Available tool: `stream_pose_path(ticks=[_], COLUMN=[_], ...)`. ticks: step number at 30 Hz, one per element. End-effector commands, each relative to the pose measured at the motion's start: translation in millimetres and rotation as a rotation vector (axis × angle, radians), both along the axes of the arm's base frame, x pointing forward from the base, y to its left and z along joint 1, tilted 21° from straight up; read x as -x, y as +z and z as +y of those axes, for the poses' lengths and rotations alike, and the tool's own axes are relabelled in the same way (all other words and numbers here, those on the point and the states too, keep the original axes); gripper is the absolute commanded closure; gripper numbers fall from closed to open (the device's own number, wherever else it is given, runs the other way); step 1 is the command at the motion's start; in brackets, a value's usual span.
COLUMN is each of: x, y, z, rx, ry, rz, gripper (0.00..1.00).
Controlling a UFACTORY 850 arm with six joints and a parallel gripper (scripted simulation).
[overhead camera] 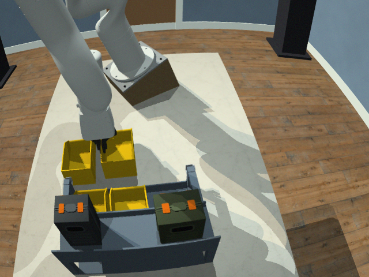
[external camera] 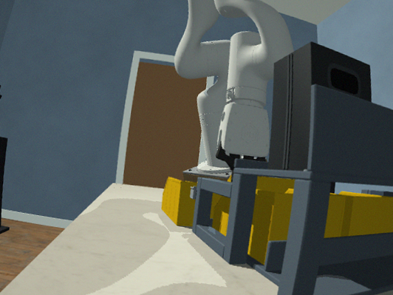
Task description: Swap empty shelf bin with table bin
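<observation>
Two yellow open bins are in front of the shelf (overhead camera: 134,226): a left bin (overhead camera: 78,162) on the table and a right bin (overhead camera: 118,154) held just above the table. I cannot make out parts in either. My gripper (overhead camera: 102,146) points straight down at the gap between them, its fingers shut on the right bin's left side wall. In the exterior view the gripper (external camera: 228,157) is mostly hidden behind the shelf frame, and one table bin (external camera: 178,201) shows beside it. Two more yellow bins (overhead camera: 93,199) (overhead camera: 128,198) stand in the shelf's lower level, open fronts toward the arm.
A black case (overhead camera: 75,219) and a green case (overhead camera: 180,214) stand on the shelf's upper board. The arm's brown base block (overhead camera: 143,78) is at the far end of the table. The shelf place under the green case is hidden.
</observation>
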State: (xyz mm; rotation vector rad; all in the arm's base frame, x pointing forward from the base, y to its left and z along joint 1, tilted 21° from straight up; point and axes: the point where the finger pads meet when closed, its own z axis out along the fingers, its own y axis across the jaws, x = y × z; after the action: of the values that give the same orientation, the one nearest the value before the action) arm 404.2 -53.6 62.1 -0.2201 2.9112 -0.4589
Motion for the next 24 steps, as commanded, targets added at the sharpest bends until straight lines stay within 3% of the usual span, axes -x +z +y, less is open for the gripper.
stream_pose_path(ticks=[1,24], x=[2.0,4.0], y=[12.0,17.8], z=[3.6,8.5], rx=[0.002,0.002], ry=[-0.001,-0.001], rz=[0.002,0.002], gripper=[1.0,1.0])
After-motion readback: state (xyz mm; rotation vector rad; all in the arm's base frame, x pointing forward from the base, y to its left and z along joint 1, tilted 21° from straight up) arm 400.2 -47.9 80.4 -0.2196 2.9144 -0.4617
